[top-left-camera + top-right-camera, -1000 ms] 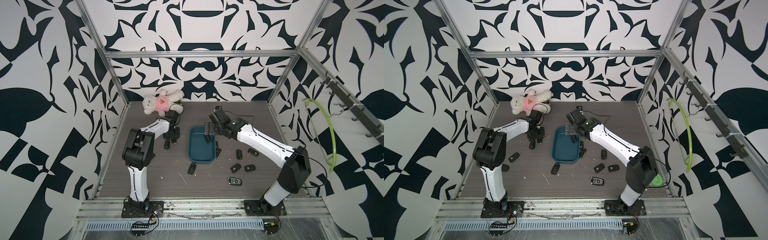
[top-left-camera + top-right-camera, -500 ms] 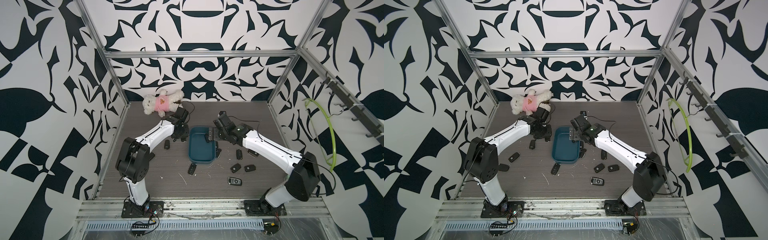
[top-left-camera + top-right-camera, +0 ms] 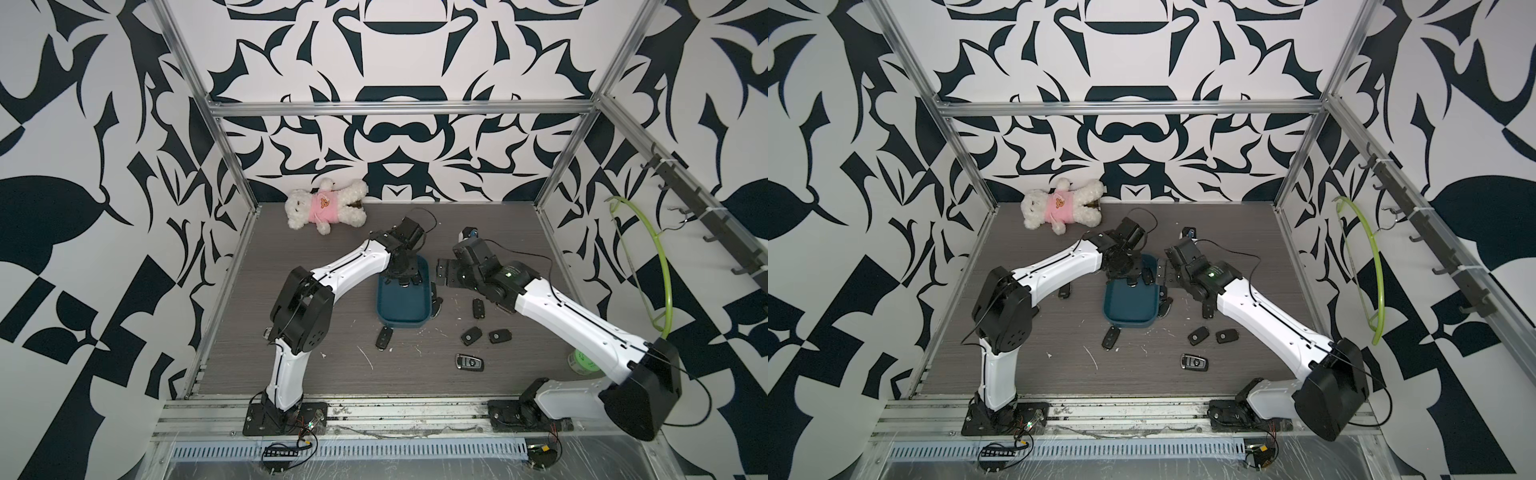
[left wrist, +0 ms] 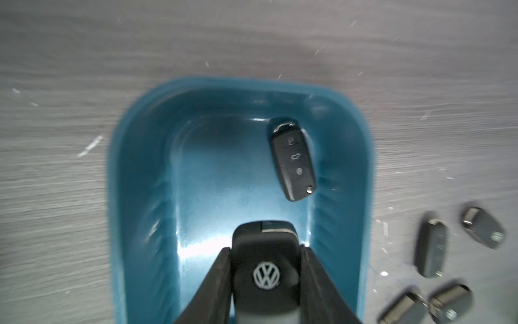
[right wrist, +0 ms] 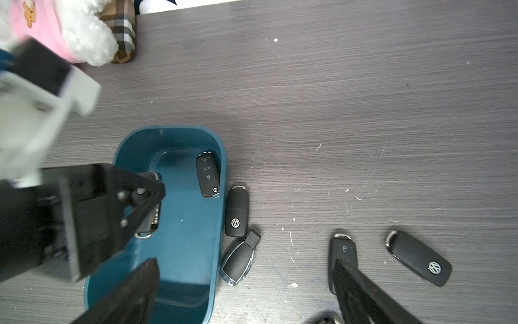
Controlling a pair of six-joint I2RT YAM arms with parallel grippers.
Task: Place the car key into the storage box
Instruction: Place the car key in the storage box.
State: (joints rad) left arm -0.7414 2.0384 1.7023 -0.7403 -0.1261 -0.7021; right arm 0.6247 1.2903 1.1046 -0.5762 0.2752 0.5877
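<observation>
car key (image 4: 266, 269): black fob, VW badge facing up; pinched betw. the fingers of L gripper, over the floor of storage box, nr its far end. Contact w/ floor: cannot tell.
L gripper (image 4: 265, 249): closed on car key, one finger on each long side.
storage box (image 3: 402, 309): teal tub, low walls, rounded corners; approx. centre of tabletop (image 3: 515, 224), long axis far-to-near.
2nd key (image 4: 293, 160): black 3-button fob, flat on box floor, against the right wall, far end.
R gripper (image 5: 244, 261): jaws wide apart, gripping nothing; hovers just right of box, above loose keys.
badged fob (image 5: 236, 210): on tabletop, just outside box's right wall.
chrome-edged fob (image 5: 239, 261): just beside badged fob, on its near side.
corner fob (image 3: 384, 336): on tabletop, just off box's near-left corner.
silver-trim fob (image 3: 469, 360): apart from box, toward tabletop's near edge, right of centre.
plush bear (image 3: 326, 203): white, pink top; lying nr far-left corner of tabletop.
</observation>
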